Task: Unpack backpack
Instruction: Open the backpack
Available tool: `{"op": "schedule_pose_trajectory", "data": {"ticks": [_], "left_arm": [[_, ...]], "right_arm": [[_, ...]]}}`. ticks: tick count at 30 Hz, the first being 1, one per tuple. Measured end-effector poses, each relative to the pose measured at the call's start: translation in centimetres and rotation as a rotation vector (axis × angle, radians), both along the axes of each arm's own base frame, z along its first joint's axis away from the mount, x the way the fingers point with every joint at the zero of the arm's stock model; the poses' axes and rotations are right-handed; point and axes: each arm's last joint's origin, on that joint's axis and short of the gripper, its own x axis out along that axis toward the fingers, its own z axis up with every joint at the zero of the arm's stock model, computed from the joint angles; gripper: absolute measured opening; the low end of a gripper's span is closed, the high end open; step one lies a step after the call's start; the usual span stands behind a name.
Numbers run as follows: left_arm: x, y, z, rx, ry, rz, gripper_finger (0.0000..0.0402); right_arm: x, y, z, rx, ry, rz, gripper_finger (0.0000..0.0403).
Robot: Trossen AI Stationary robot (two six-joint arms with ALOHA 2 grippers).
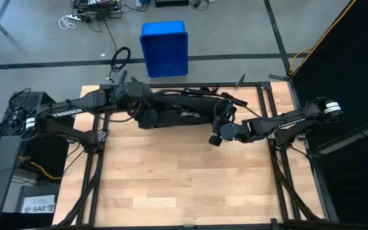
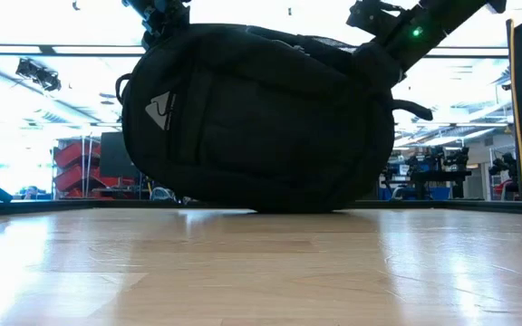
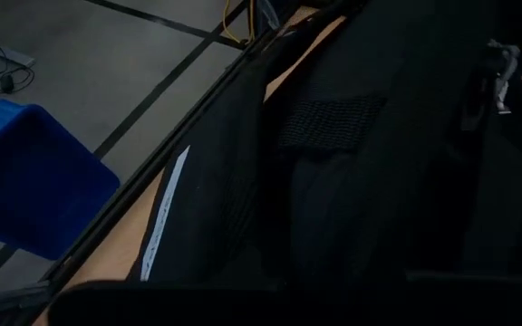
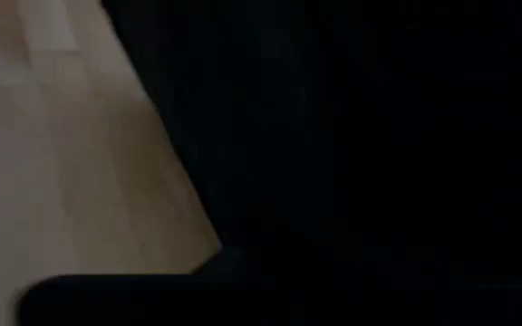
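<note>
Backpack (image 1: 184,114) at table's (image 1: 171,185) 12 o'clock; left gripper (image 1: 147,118) pressed together on it, right gripper (image 1: 217,137) state unclear.

Premises: a robotics laboratory or test hall, not a domestic setting. The wooden worktop (image 1: 184,179) sits in a black metal frame (image 1: 280,179) carrying two dark arms. Surrounding floor (image 1: 43,38) is grey and marked with dark tape lines. A blue plastic crate (image 1: 165,48) stands on the floor beyond the worktop; loose cables (image 1: 88,16) trail nearby, and an electronics box (image 1: 27,105) with wiring sits beside the frame. The low view shows a large open hall behind: ceiling strip lights (image 2: 53,47), red shelving (image 2: 80,163), and further equipment stands (image 2: 433,172).
</note>
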Motion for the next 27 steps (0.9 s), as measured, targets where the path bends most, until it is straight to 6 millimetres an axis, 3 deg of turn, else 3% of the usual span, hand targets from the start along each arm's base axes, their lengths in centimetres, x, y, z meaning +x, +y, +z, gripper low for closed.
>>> {"op": "schedule_pose_trajectory", "data": {"ticks": [6,13,17,22,27], "left_arm": [[-0.2,-0.1,-0.1,-0.025,0.017,0.010,0.0000],[-0.1,-1.1,-0.3,-0.099,0.011,-0.026,0.0000],[0.0,-1.7,-0.4,-0.169,0.012,-0.116,0.0000],[-0.4,-1.3,-1.0,-0.204,0.068,-0.098,0.0000],[-0.4,-0.8,-3.5,-0.219,0.134,-0.046,0.0000]], "right_arm": [[0.0,3.0,1.4,0.029,-0.037,0.116,0.0002],[-0.4,8.0,6.5,0.004,-0.169,0.247,0.0000],[-1.0,9.8,9.7,-0.047,-0.244,0.261,0.0000],[-0.6,8.4,11.9,-0.053,-0.267,0.184,0.0000],[0.0,4.7,10.5,0.021,-0.157,0.063,0.0000]]}}
